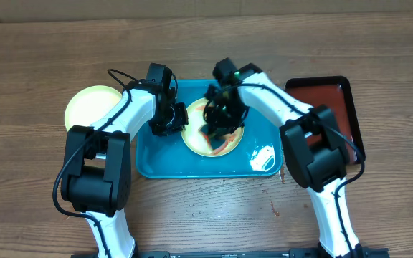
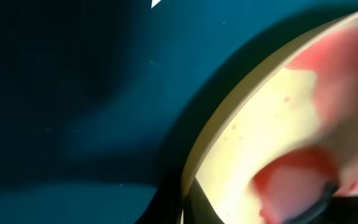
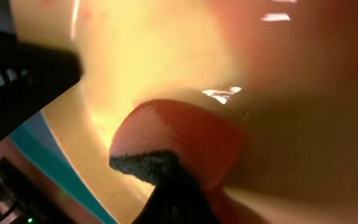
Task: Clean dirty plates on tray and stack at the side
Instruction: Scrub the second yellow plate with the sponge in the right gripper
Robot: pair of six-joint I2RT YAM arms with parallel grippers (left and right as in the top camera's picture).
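Looking down from overhead, can make out the tray [image 1: 156,161] mid-table, teal, partly covered by both arms. On it, right of centre, a sauce-smeared plate [image 1: 194,137], pale with a yellow-green rim, much of its upper part hidden under the right gripper [image 1: 219,123]. Off the tray to the left, resting on the table [image 1: 34,57], a second plate [image 1: 90,106], yellow-green, its right edge cut by the left arm. At the far right, a dark red tray [image 1: 332,100], partly behind the right arm. Near the teal tray's lower right corner, a white glare patch [image 1: 262,158]; wet or merely shiny, cannot tell.

Down at the smeared plate's left rim, the left gripper [image 1: 169,120]; touching or just beside, unclear from above. From the left wrist, only blurred teal tray, the plate's rim, red smears [image 2: 347,62] and the sponge. Dark shapes along the bottom edge, cut off by the frame, too vague to name. Claw gap closed.

Clamped in the right gripper, a sponge [image 3: 173,140], orange-red with a dark scouring layer, pressed onto the plate's inner surface. Both dark fingertips [image 3: 173,199] visible at the sponge's lower edge, closed together. Upper left of that view, a black blurred mass, too blurred to identify.
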